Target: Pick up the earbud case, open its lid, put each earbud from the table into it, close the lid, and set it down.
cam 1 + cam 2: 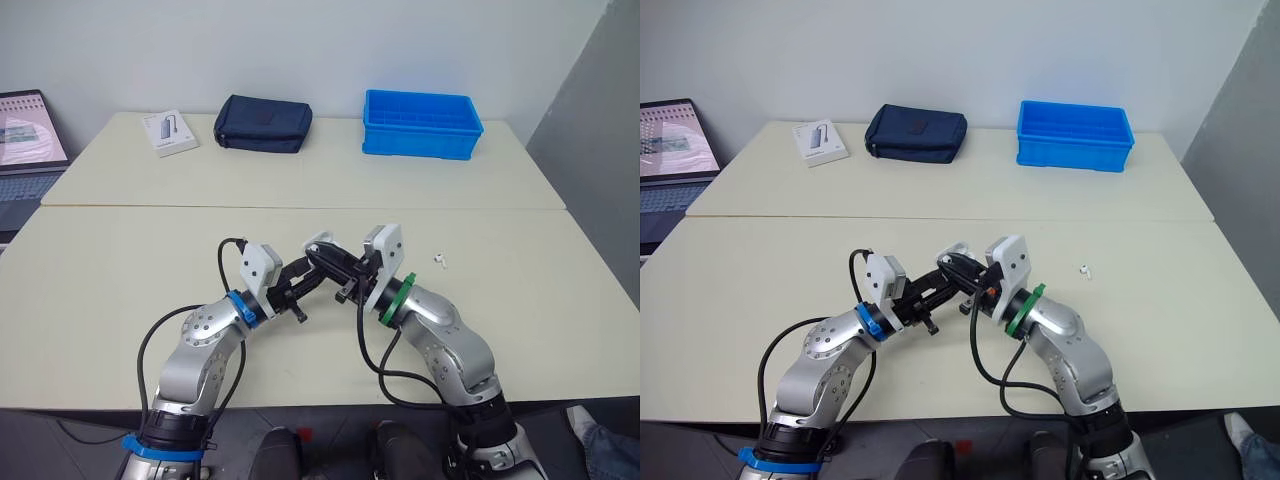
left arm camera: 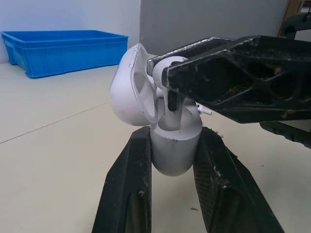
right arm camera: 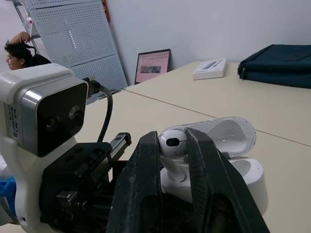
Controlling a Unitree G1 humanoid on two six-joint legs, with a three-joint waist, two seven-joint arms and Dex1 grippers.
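Note:
The white earbud case (image 2: 172, 145) stands upright between the two fingers of my left gripper (image 2: 174, 141), which is shut on its body. Its lid (image 2: 133, 82) is swung open. My right gripper (image 3: 171, 141) is shut on one white earbud (image 3: 171, 143), whose stem points down into the open case (image 3: 243, 182). In the head views both grippers meet over the near middle of the table, at the case (image 1: 319, 244). A second earbud (image 1: 440, 259) lies loose on the table to the right of my right gripper.
At the table's far side sit a blue bin (image 1: 421, 124), a navy pouch (image 1: 263, 124) and a white box (image 1: 173, 132). A laptop (image 1: 25, 150) stands off the left edge. A person (image 3: 19, 48) is beyond the table by a pegboard.

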